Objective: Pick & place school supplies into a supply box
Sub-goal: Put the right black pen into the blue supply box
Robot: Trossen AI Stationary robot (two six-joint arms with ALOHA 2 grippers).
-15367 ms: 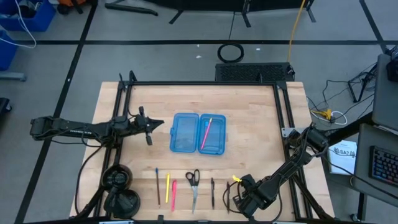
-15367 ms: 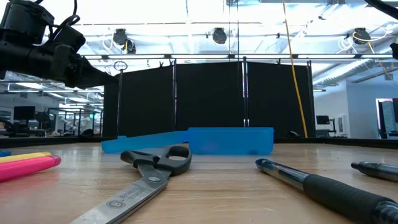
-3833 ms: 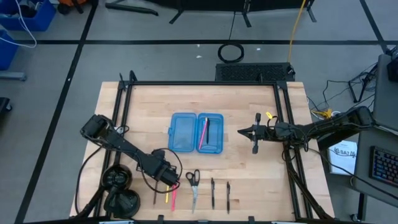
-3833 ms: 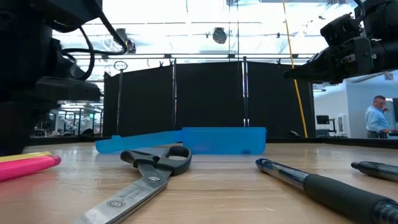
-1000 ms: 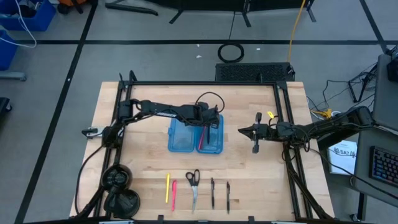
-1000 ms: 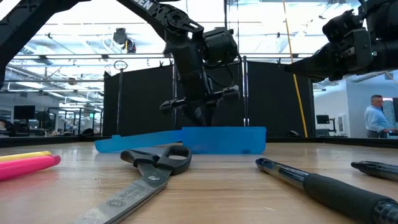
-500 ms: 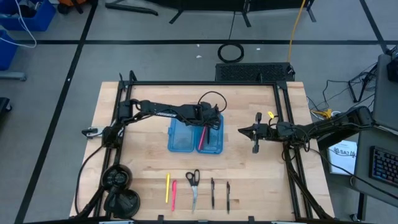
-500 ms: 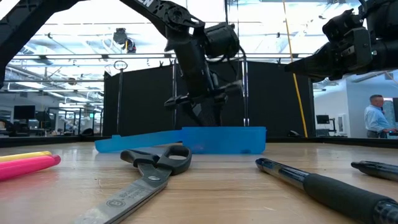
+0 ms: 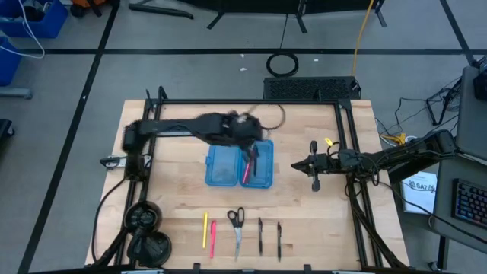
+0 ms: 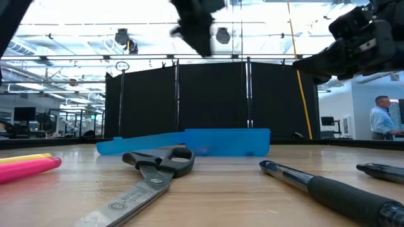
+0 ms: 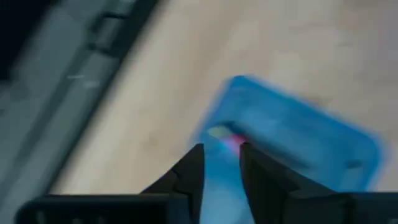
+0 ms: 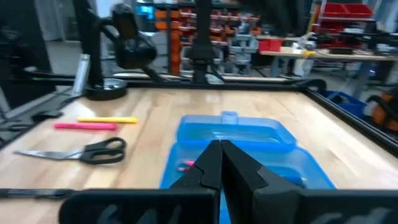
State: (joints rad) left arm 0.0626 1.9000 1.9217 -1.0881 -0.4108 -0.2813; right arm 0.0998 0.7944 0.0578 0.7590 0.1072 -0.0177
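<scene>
Five supplies lie in a row at the high view's lower centre: a yellow pencil [image 9: 204, 230], a pink pen [image 9: 212, 238], the scissors [image 9: 237, 226] and two dark pens [image 9: 259, 235]. All look light, stiff and slippery, best pinched mid-shaft, the scissors probably across the blades near the pivot. The open blue pencil case [image 9: 223, 164] sits mid-frame, the left gripper [image 11: 217, 168] above it with fingers narrowly apart and empty, and the right gripper [image 12: 221, 163] waiting at right, fingers together.

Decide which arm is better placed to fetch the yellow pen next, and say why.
Probably the left. The yellow pen lies at the near edge on the left arm's side; the left gripper is above the supply box, apparently empty. The right gripper waits on the far side.
</scene>
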